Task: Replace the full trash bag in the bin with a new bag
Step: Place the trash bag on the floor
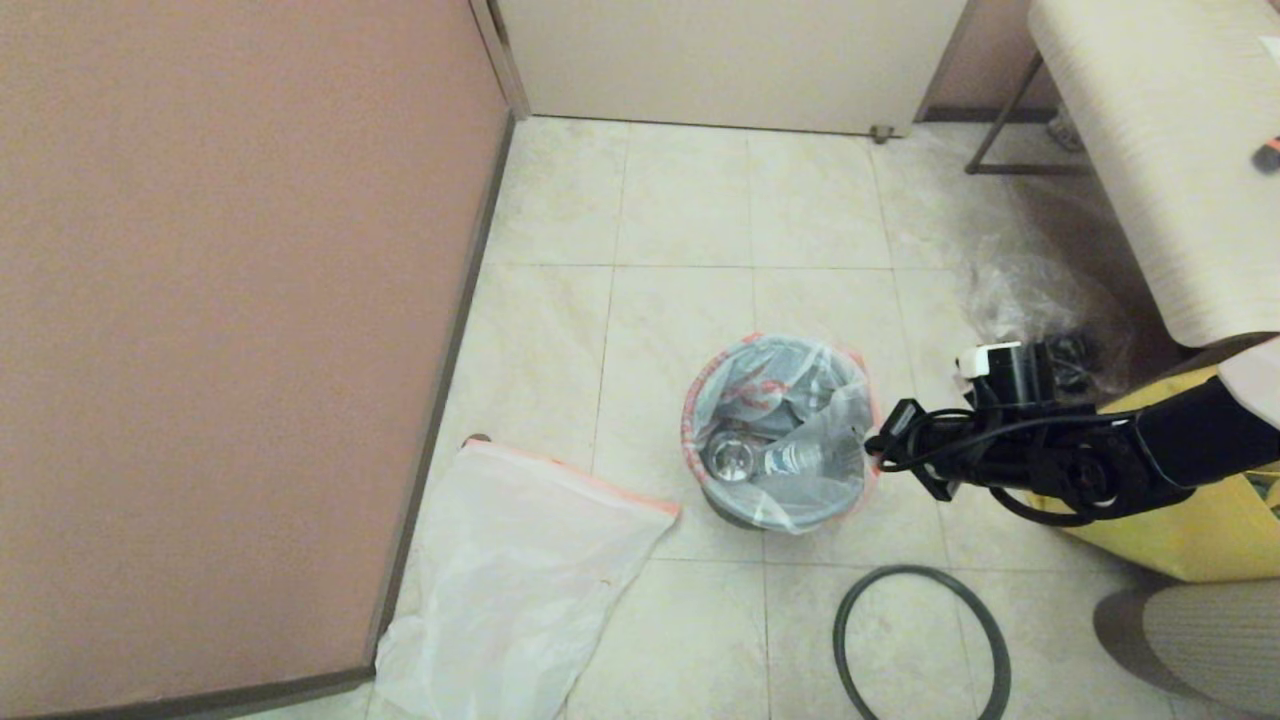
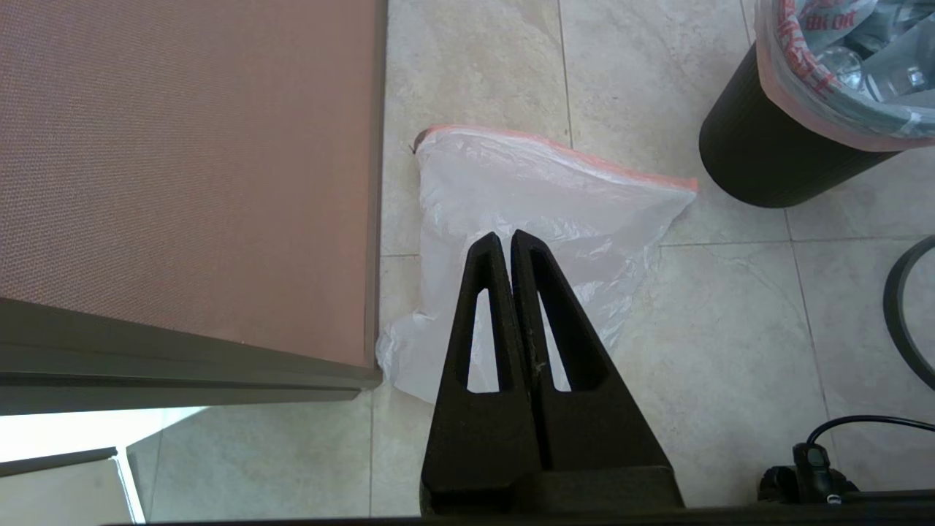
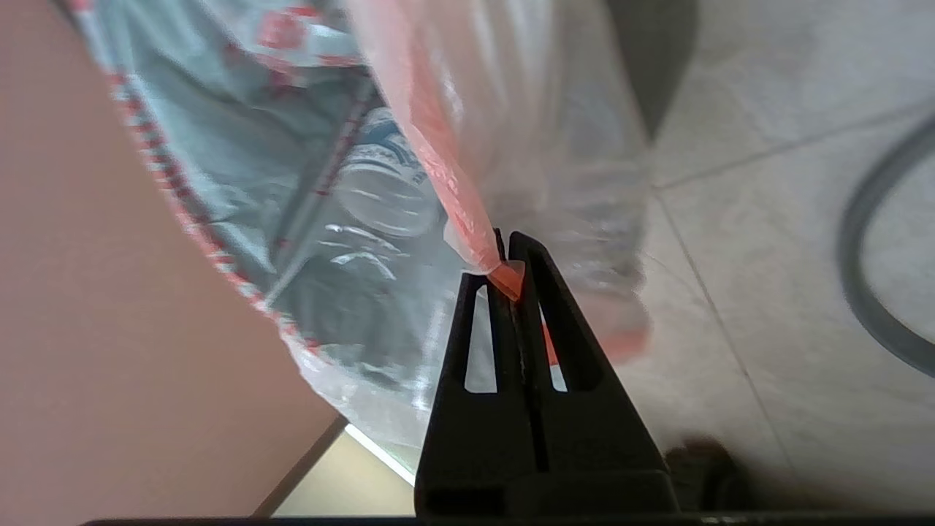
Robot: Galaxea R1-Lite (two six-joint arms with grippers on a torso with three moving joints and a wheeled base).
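1. A small round black bin (image 1: 742, 512) stands on a pale tiled floor (image 1: 680, 200), roughly at the centre of the head view.
2. The full trash bag (image 1: 775, 400), thin white plastic with red print and an orange-red hem, lines the bin and folds over its rim. Inside lie what look like a clear plastic bottle (image 1: 800, 458) and another seen end-on (image 1: 730, 457), though both are hard to make out through the plastic.
3. The right gripper (image 3: 510, 245) reaches in from the right, at the bin's right edge. Its jaws are clenched on the bag's orange-red hem.
4. The new bag (image 1: 520, 580) lies flat on the floor to the left of the bin, against the foot of a brown wall panel (image 1: 230, 330).
5. The left gripper (image 2: 505, 242) hangs above the new bag, apart from it, fingers pressed together and empty.
6. A thin dark grey ring (image 1: 920, 640) lies on the floor in front of the bin, near it.
7. A yellow tote (image 1: 1200, 530) sits to the right, under the right arm.
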